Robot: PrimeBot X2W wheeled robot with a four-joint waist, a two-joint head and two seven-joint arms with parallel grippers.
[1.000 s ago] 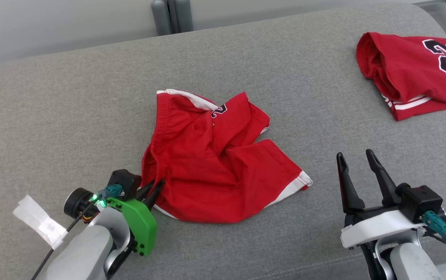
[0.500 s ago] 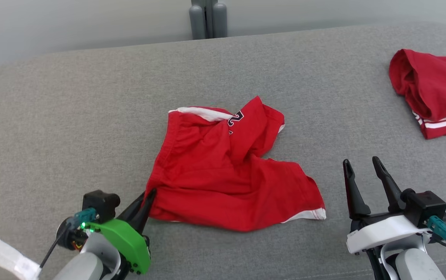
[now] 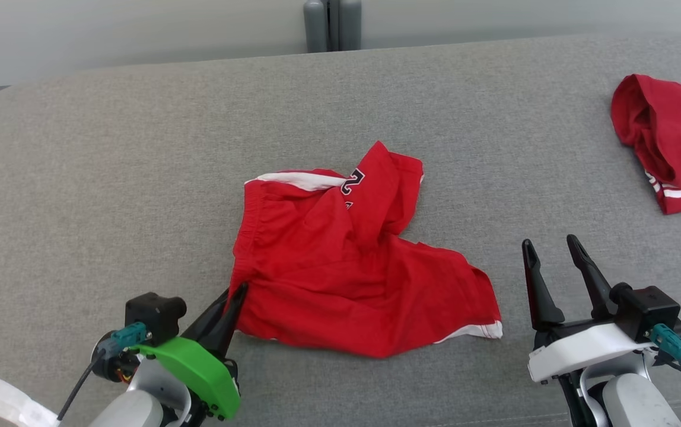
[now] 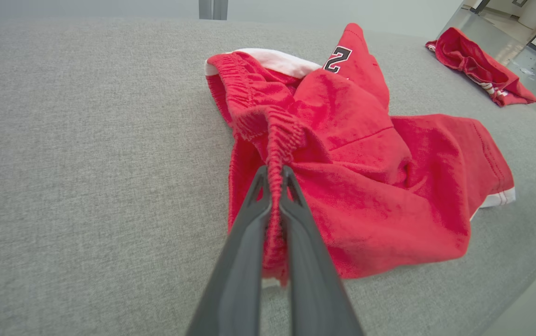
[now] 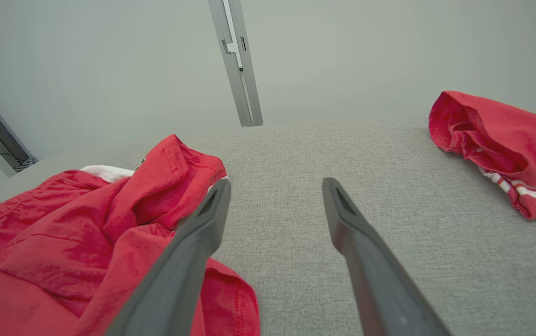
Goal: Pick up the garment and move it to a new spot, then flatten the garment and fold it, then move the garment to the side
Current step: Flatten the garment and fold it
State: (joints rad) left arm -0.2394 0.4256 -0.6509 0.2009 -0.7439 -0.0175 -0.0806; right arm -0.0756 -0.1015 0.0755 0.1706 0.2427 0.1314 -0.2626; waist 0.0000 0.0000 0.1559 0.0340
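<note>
Crumpled red shorts (image 3: 352,279) lie mid-surface on the grey cushion (image 3: 109,178). The left gripper (image 3: 237,292) is pinched tight on the elastic waistband at the shorts' near-left corner, with fabric bunched between its fingers. The right gripper (image 3: 549,242) is spread wide and empty, just right of the hem; a second red garment (image 3: 667,136) lies far right.

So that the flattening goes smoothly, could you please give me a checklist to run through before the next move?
1. Left gripper shut on the waistband of the red shorts: ok.
2. Right gripper open, nothing between its fingers: ok.
3. Right gripper on the shorts: not ok, it is apart from them, beside the white leg hem.
4. Shorts flat: not ok, the numbered leg is folded over the middle.
5. Second red garment apart from the shorts: ok.
6. Grip firm enough for pulling: cannot tell.
</note>
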